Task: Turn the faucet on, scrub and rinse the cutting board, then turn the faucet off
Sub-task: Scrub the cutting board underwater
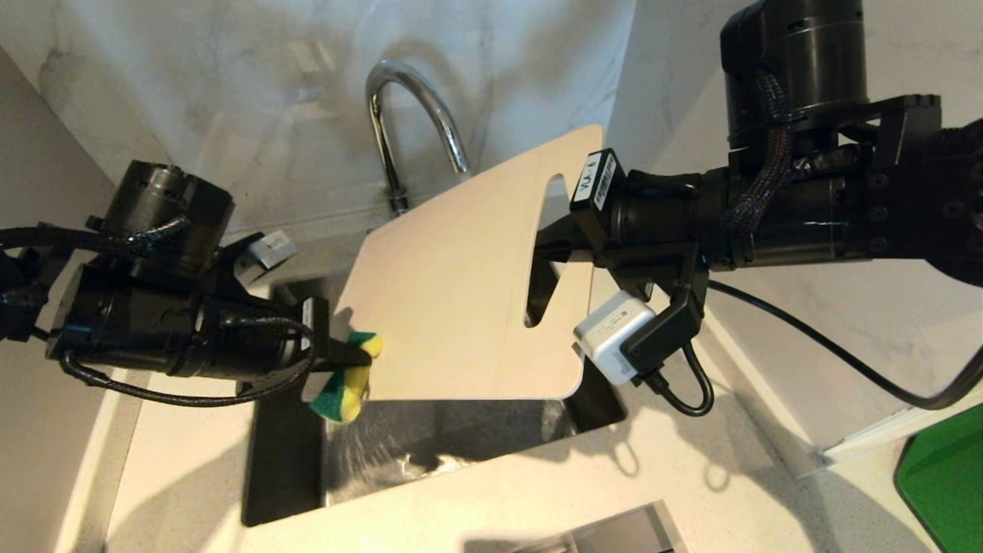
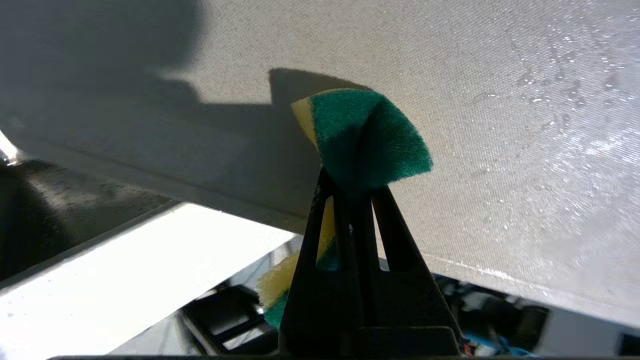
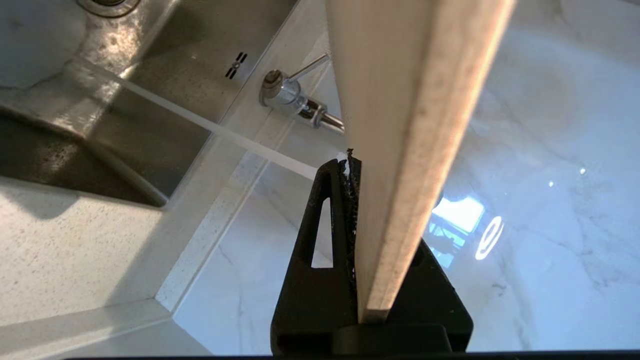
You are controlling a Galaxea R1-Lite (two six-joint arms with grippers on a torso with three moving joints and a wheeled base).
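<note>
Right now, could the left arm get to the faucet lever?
Probably not easily: the left pincer is shut on the sponge, and the cutting board, held by the right pincer, stands before the faucet.

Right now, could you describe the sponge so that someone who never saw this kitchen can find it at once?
Start at the steel sink set in the pale countertop; over it the right tool holds up a cream cutting board. At the board's lower corner on the robot's left, the left tool is shut on the sponge. It is small, folded, green and yellow, the only brightly coloured thing over the sink.
</note>
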